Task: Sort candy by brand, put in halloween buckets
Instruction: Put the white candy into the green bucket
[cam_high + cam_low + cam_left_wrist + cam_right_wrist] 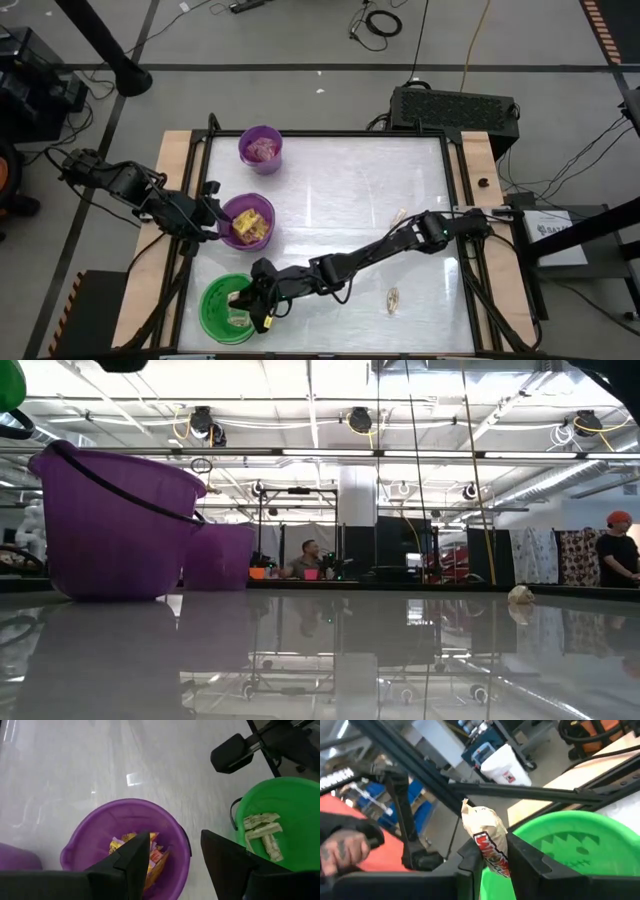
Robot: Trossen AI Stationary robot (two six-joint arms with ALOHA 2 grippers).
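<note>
While pinching a pale tan candy piece (487, 845), right pincer (489, 851) positioned over green bucket (226, 306). Left pincer (172, 854) spread above wider purple bucket (246, 221) of yellow packets (251, 226), beside green bucket. Two loose candies (392, 297) on surface (340, 190), well apart from green bucket.

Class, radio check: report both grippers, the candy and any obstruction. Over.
Right gripper shut on pale tan candy above green bucket. Left gripper open over wider purple bucket, empty. Two pieces left on table. Nothing blocking.
</note>
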